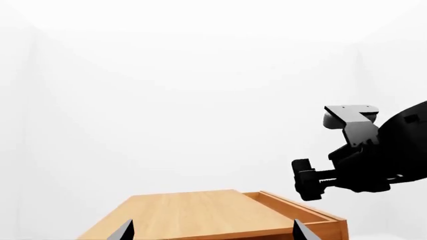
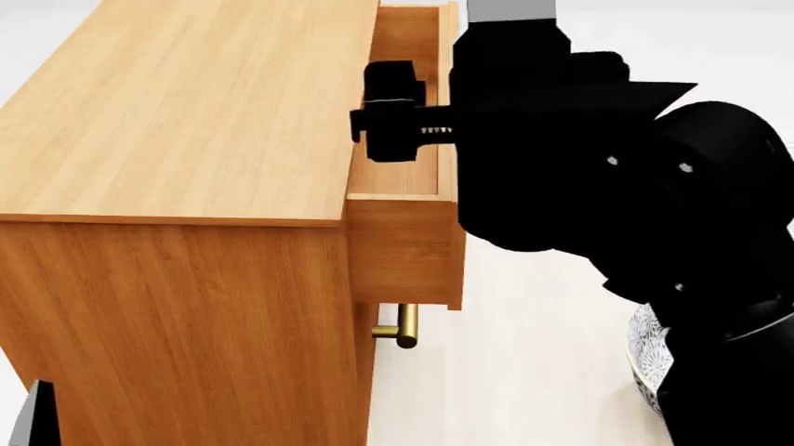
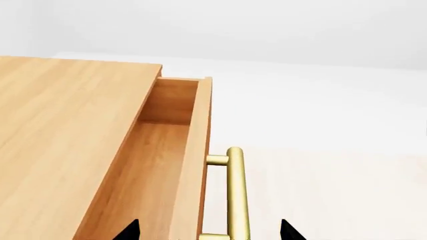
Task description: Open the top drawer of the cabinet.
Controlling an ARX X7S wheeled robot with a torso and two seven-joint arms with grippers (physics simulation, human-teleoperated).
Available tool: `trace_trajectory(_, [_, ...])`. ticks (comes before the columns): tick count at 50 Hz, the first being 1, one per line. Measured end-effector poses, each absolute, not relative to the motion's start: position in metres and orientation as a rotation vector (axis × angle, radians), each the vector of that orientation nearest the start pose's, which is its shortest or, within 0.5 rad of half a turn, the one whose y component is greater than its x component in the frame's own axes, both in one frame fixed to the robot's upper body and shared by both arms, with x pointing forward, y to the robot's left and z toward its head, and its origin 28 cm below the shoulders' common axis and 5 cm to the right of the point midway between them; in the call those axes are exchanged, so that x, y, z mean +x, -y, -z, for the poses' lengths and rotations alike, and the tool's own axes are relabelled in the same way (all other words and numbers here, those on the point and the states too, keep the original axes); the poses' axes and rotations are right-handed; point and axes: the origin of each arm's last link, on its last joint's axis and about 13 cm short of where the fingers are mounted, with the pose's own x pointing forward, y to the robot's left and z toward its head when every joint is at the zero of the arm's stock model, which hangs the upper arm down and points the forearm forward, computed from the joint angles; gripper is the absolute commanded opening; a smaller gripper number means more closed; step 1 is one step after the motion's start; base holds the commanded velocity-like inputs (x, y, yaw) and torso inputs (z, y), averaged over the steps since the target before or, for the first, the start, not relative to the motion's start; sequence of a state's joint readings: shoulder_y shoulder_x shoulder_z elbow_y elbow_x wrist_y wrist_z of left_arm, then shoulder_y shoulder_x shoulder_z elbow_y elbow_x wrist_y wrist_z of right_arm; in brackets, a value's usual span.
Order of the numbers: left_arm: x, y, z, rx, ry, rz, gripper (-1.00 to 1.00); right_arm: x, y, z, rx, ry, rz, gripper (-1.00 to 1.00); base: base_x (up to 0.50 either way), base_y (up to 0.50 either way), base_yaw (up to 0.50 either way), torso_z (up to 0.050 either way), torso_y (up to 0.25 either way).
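Note:
The cabinet (image 2: 186, 121) is a big orange-brown wood box with a flat top. Its top drawer (image 2: 403, 246) stands pulled out, its inside bare (image 3: 167, 165). The drawer's brass bar handle (image 3: 235, 190) lies between the tips of my right gripper (image 3: 207, 231), which is open and not touching it. In the head view my black right arm (image 2: 559, 139) hangs over the drawer and hides that gripper. My left gripper (image 1: 212, 231) is open with nothing in it, short of the cabinet, with the drawer (image 1: 300, 207) to one side.
A lower drawer's brass handle (image 2: 403, 327) sticks out under the open drawer. A patterned bowl (image 2: 642, 358) sits on the pale floor beside my right arm. White walls and floor surround the cabinet.

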State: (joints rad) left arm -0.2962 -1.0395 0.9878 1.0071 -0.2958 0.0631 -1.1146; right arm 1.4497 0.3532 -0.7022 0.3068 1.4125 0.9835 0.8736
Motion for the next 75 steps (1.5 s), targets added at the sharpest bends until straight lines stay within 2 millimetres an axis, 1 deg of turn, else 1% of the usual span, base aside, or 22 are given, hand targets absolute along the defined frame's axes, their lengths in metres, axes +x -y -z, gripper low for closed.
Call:
trace_trajectory(15, [0.11, -0.204, -0.169, -0.002, 0.519, 0.16, 1.0, 0.348, 0.065, -0.294, -0.051, -0.348, -0.032, 1.0, 0.0, 0.0, 0.0, 0.0, 0.0])
trace_trajectory(38, [0.109, -0.204, -0.169, -0.002, 0.52, 0.159, 1.0, 0.36, 0.069, -0.278, -0.042, -0.391, -0.009, 1.0, 0.0, 0.0, 0.0, 0.0, 0.0])
trace_trajectory(52, [0.109, -0.204, -0.169, -0.002, 0.523, 0.159, 1.0, 0.364, 0.073, -0.275, -0.014, -0.406, 0.003, 1.0, 0.0, 0.0, 0.0, 0.0, 0.0])
trace_trajectory(75, [0.109, -0.204, -0.168, -0.004, 0.522, 0.158, 1.0, 0.364, 0.09, -0.277, 0.013, -0.414, 0.064, 1.0, 0.0, 0.0, 0.0, 0.0, 0.0])
